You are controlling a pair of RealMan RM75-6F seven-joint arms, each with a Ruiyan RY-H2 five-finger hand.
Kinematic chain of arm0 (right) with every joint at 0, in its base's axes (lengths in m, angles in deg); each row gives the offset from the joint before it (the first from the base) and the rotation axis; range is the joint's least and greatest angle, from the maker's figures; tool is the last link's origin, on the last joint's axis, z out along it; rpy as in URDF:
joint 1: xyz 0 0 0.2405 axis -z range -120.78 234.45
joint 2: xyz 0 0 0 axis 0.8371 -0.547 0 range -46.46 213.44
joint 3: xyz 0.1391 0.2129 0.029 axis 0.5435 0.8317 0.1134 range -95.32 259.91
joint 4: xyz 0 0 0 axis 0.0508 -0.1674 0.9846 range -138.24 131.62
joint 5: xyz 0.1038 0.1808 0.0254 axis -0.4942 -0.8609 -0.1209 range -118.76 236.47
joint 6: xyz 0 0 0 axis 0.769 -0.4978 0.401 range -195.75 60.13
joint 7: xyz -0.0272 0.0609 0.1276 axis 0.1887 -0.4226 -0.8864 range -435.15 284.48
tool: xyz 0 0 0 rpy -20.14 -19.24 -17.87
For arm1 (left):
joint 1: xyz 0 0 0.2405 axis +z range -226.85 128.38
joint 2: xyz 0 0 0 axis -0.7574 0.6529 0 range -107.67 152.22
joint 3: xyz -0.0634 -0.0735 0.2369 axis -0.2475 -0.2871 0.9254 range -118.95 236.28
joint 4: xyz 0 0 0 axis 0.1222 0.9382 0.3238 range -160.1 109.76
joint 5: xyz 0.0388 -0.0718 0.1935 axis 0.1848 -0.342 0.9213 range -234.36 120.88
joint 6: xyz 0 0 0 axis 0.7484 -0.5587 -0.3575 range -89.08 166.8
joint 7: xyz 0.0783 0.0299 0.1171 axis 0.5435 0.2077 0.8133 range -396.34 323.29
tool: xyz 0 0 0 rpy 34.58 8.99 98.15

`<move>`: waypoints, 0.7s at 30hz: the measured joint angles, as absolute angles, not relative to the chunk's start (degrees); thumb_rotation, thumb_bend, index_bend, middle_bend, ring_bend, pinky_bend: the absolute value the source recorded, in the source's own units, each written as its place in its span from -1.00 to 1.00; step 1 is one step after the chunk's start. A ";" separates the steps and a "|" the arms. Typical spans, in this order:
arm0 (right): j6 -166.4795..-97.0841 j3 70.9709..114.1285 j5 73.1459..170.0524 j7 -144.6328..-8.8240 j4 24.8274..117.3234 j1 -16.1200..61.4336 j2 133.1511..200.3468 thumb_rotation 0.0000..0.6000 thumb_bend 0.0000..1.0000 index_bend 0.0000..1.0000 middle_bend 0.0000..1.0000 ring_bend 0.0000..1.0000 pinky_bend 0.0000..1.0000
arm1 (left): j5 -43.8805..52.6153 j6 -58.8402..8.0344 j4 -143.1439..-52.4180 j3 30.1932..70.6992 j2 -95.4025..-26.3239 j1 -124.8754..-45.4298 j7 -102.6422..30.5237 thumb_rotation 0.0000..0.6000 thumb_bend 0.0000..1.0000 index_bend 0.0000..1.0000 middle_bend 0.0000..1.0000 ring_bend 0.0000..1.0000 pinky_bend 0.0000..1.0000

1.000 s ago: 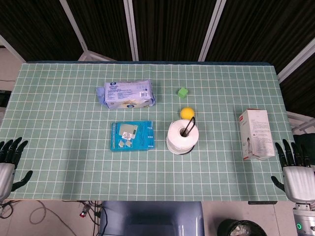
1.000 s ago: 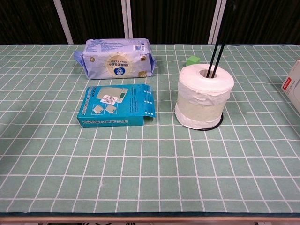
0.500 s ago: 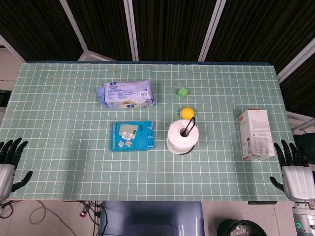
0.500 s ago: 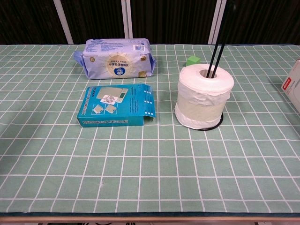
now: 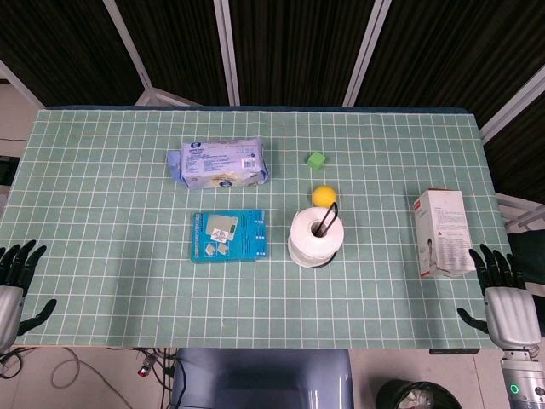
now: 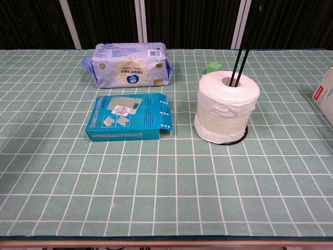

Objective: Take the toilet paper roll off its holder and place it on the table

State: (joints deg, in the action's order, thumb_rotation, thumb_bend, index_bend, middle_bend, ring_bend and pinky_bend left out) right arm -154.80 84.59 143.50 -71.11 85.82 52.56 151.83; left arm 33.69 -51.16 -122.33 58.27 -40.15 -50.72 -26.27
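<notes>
A white toilet paper roll (image 5: pixel 315 238) (image 6: pixel 226 113) stands upright on a black wire holder (image 5: pixel 329 218) (image 6: pixel 240 44) near the middle of the green checked table (image 5: pixel 111 213) (image 6: pixel 166 208). The holder's rods rise through the roll's core. My left hand (image 5: pixel 12 285) hangs at the table's front left corner, fingers spread, holding nothing. My right hand (image 5: pixel 503 296) is at the front right corner, also spread and empty. Both are far from the roll and show only in the head view.
A teal flat box (image 5: pixel 227 235) (image 6: pixel 129 123) lies left of the roll. A wipes pack (image 5: pixel 218 163) (image 6: pixel 128 64) sits behind it. A yellow ball (image 5: pixel 323 196) and green cube (image 5: pixel 317 159) (image 6: pixel 214 67) lie behind the roll. A white carton (image 5: pixel 444 233) (image 6: pixel 325 99) is at the right.
My right hand has moved slightly left; my left hand has barely moved. The roll and other objects have not moved.
</notes>
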 measured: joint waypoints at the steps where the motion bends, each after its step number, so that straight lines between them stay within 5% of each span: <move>1: -154.05 84.75 143.27 -73.32 86.36 52.29 151.54 1.00 -1.00 -1.00 -1.00 -1.00 -1.00 | 33.52 -51.08 -122.35 58.25 -40.07 -50.72 -26.39 1.00 -0.56 -0.88 -1.00 -1.00 -1.00; 12: -136.45 89.75 141.11 -114.78 94.42 43.10 144.90 1.00 -1.00 -1.00 -1.00 -1.00 -1.00 | 33.40 -51.71 -122.50 57.99 -39.65 -50.41 -27.31 1.00 -0.56 -0.88 -1.00 -1.00 -1.00; 21: -123.92 92.98 136.52 -120.84 95.89 34.03 147.91 1.00 -1.00 -1.00 -1.00 -1.00 -1.00 | 33.15 -51.25 -122.53 57.91 -39.68 -50.57 -27.35 1.00 -0.56 -0.88 -1.00 -1.00 -1.00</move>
